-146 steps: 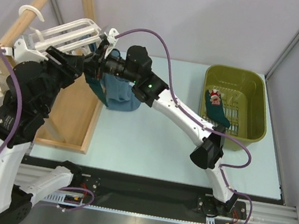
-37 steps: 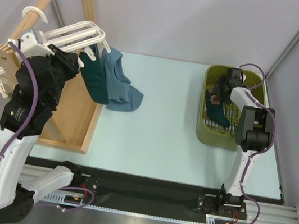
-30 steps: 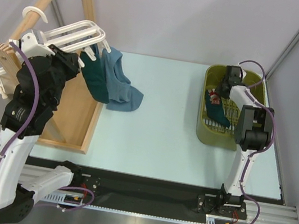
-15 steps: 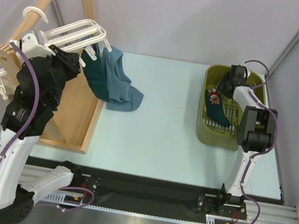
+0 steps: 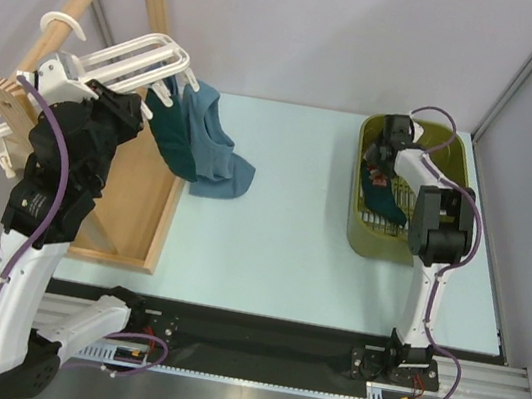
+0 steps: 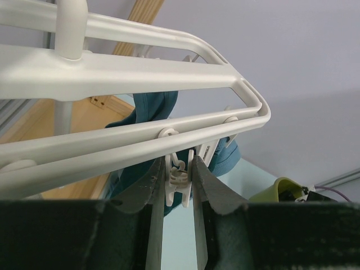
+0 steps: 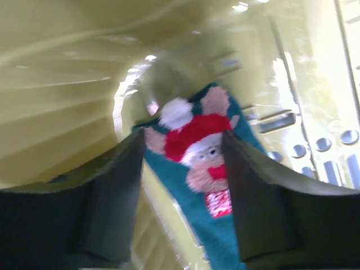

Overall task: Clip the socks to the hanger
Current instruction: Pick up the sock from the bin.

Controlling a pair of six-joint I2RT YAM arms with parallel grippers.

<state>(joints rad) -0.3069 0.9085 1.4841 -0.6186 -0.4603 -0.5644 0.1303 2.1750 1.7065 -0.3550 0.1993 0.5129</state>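
Down in the green basket [image 5: 452, 178] at the right of the surface [image 5: 281, 232], the right jaws stand apart, one on each side of the teal sock [image 7: 225, 242]. They straddle it at the end that bears the red-and-white face [image 7: 194, 140]. From that end the sock's long axis runs away from the jaws, toward the near side of the basket, so the jaws lie across its width, not along it. We judge that this is the relation the grasp turns on: closing here would pinch the sock by its end. We cannot tell whether the tips have reached the cloth yet.

Room is tight. The curved basket wall [image 7: 67, 67] rises close beside and beyond the jaws, and the slotted floor [image 7: 332, 140] lies right under the sock. The free way out looks to be straight up, then left across the bare surface.

Over on the far left, the left jaws are clamped on a white clip [image 6: 180, 177] that hangs from the outer bar of the hanger [image 6: 140, 39]. A teal sock and a blue cloth already hang just beside that clip, and the wooden rack [image 5: 133, 209] stands under it. The right arm is plainly the nearer to the basket sock, and the left is taken up with the clip.
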